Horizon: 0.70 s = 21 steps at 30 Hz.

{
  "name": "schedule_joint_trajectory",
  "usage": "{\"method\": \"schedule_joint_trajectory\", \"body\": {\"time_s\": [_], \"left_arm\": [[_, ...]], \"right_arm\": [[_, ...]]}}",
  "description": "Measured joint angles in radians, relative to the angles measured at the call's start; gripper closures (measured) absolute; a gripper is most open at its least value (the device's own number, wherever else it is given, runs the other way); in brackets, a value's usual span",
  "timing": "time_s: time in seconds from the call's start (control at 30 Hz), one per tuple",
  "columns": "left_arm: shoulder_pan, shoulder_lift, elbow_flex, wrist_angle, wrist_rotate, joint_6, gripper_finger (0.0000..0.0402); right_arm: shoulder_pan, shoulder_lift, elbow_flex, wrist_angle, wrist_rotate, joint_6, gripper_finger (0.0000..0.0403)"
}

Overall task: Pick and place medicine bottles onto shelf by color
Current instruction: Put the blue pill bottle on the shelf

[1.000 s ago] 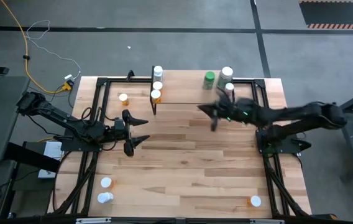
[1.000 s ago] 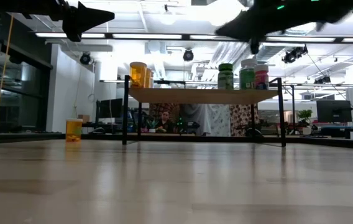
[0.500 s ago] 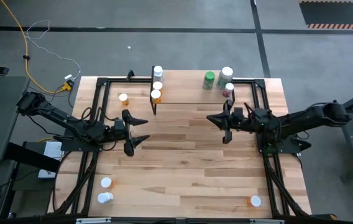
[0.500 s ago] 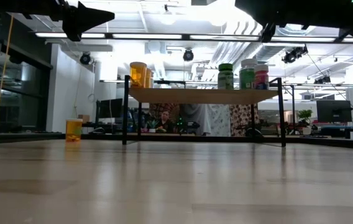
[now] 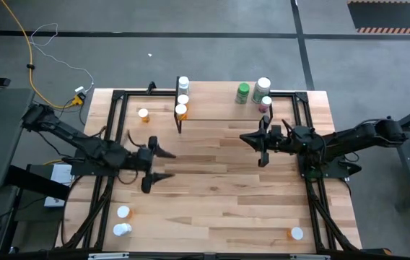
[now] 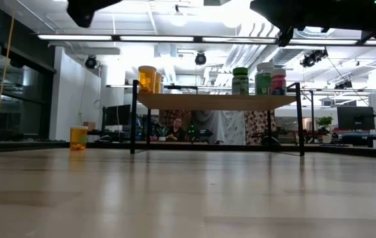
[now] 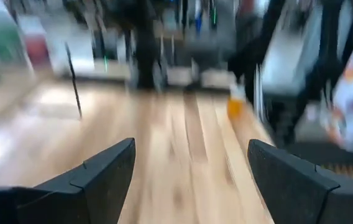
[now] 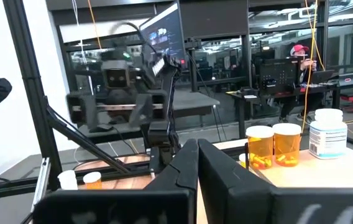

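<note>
Six medicine bottles (image 5: 182,98) stand on the shelf (image 5: 219,101); your high view reveals three more near the table (image 5: 219,195) front. Left gripper (image 5: 151,165) open, right gripper (image 5: 262,148) closed, both empty.

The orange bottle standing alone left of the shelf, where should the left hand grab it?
Grip the orange bottle around its body just under the white cap, coming in level from the open tabletop side. It stands upright and alone, clear of the shelf, so the open left hand has room.
</note>
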Motion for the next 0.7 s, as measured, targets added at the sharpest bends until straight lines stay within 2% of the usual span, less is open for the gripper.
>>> {"method": "schedule_joint_trajectory", "body": {"time_s": [0.1,0.23,0.33,0.5,0.7], "left_arm": [[-0.072,0.056,0.178,-0.393,-0.001,-0.186,0.0100],[-0.196,0.178,0.407,-0.866,0.083,-0.534,0.0100],[-0.311,0.282,0.531,-1.087,0.135,-0.767,0.0100],[-0.494,0.440,0.637,-1.225,0.169,-1.001,0.0100],[-0.631,0.575,0.650,-1.228,0.188,-1.179,0.0100]], "right_arm": [[0.000,0.000,0.000,-0.002,0.000,0.000,0.0402],[0.000,0.000,0.000,-0.003,0.000,-0.002,0.0402],[0.000,0.000,0.000,-0.005,0.000,0.001,0.0402],[0.000,0.000,0.000,-0.017,0.000,0.001,0.0402],[0.000,0.000,0.000,-0.020,0.000,0.001,0.0402]]}}
